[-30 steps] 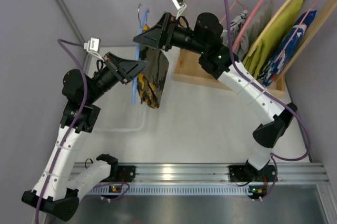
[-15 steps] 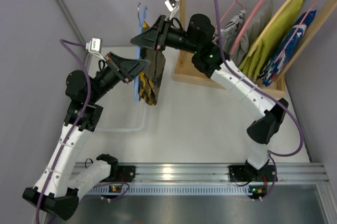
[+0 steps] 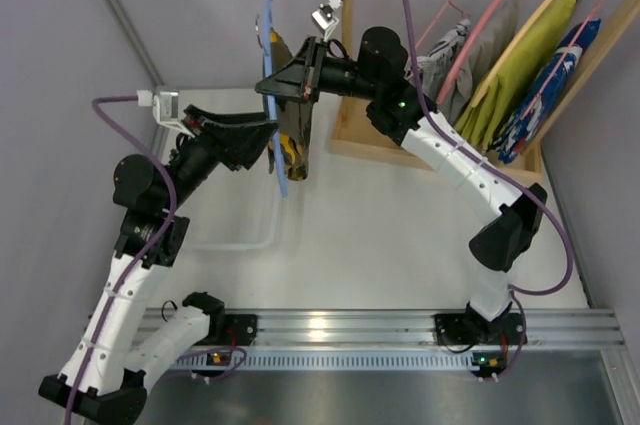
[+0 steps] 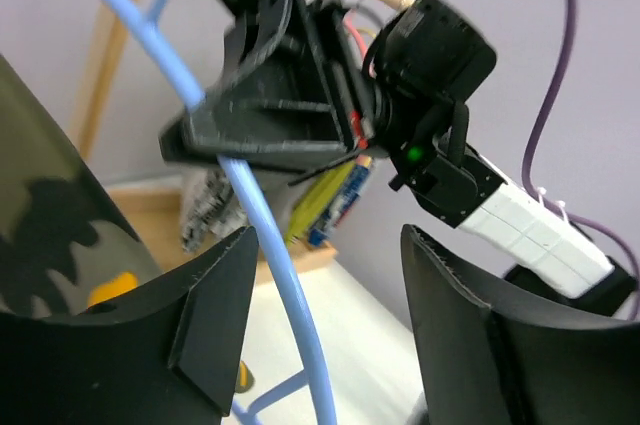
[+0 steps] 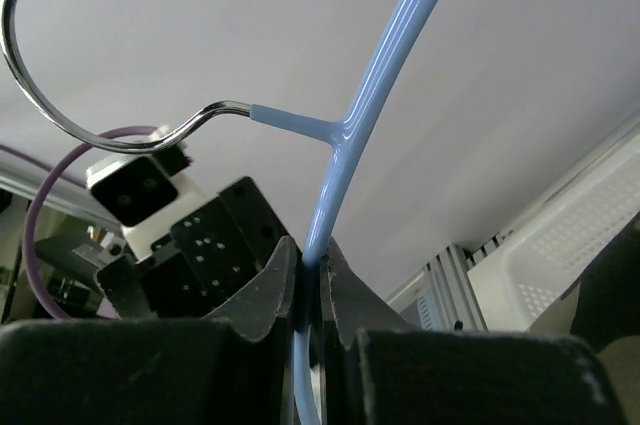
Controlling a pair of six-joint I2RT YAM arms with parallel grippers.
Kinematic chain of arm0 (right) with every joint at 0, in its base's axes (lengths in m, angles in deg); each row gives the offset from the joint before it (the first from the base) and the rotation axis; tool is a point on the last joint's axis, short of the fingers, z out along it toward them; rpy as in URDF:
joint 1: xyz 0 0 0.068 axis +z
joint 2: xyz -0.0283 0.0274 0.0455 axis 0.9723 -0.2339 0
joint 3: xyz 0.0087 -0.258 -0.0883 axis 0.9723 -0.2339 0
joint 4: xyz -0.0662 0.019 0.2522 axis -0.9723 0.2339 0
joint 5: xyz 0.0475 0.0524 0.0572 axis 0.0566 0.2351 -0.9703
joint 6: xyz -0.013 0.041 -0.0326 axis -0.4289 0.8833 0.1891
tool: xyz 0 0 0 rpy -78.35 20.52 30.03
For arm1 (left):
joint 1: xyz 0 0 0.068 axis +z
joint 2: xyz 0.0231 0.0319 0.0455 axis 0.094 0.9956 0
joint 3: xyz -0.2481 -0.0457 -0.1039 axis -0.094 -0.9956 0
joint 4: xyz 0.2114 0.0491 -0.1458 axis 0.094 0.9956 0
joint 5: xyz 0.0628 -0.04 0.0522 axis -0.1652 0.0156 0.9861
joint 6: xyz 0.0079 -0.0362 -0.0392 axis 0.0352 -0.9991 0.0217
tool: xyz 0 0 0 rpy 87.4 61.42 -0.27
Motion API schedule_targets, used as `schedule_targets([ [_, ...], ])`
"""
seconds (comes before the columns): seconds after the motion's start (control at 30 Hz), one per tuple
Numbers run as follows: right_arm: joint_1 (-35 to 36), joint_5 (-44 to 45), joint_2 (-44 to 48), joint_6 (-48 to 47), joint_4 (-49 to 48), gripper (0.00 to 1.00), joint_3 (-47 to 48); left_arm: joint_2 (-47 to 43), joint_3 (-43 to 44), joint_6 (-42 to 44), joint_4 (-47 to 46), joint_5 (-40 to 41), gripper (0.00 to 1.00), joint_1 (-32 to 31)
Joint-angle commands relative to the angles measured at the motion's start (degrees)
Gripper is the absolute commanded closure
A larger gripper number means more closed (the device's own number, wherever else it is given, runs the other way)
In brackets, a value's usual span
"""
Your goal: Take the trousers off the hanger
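The light blue hanger (image 3: 272, 65) stands nearly upright above the table, its metal hook (image 5: 60, 65) at the top. My right gripper (image 3: 272, 83) is shut on the hanger's blue rod (image 5: 380, 65), with the fingertips (image 5: 290, 270) pinching it just below the hook's joint. The olive and brown trousers (image 3: 293, 130) with yellow patches hang from the hanger, on its right side. My left gripper (image 3: 266, 137) is lower down and open. In the left wrist view the hanger (image 4: 262, 245) runs between my left gripper's (image 4: 328, 235) spread fingers, close to the left finger (image 4: 215, 315), and the trousers (image 4: 50, 215) show at the left.
A wooden rack (image 3: 420, 145) at the back right holds pink hangers (image 3: 480, 25), a black-and-white garment (image 3: 445, 55), a lime-green garment (image 3: 520, 65) on a wooden hanger and a blue printed one (image 3: 555, 80). A shallow white tray (image 3: 235, 230) lies on the table under my left arm.
My right gripper has shut on the hanger near its hook. My left gripper has opened and let go of the hanger. The hanger now stands higher and more tilted.
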Motion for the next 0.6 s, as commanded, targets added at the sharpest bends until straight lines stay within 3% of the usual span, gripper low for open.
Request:
schedule_targets([
  [0.0,-2.5,-2.0,7.3,-2.7,-10.2,1.00,-0.8,-3.7,3.0,11.8,-3.4,6.1,0.34,-0.1],
  [0.2,-3.5,-1.4,9.8,1.6,-11.0,1.00,-3.6,-7.3,0.8,20.0,5.6,21.5,0.24,-0.2],
  [0.33,-3.5,-1.0,10.7,4.4,-10.7,1.00,-3.0,-14.3,-8.5,27.6,4.7,16.6,0.24,-0.2],
  [0.37,-3.6,-0.9,10.8,4.8,-10.7,1.00,-2.9,-15.3,-11.9,30.9,4.5,13.2,0.10,-0.2],
  [0.4,-3.6,-0.9,11.2,5.0,-10.7,1.00,-2.9,-16.2,-13.5,32.6,4.4,11.8,0.09,-0.2],
  [0.57,-3.6,-0.1,12.1,7.8,-10.1,1.00,-2.8,-17.7,-20.1,40.6,1.4,7.8,0.11,-0.1],
])
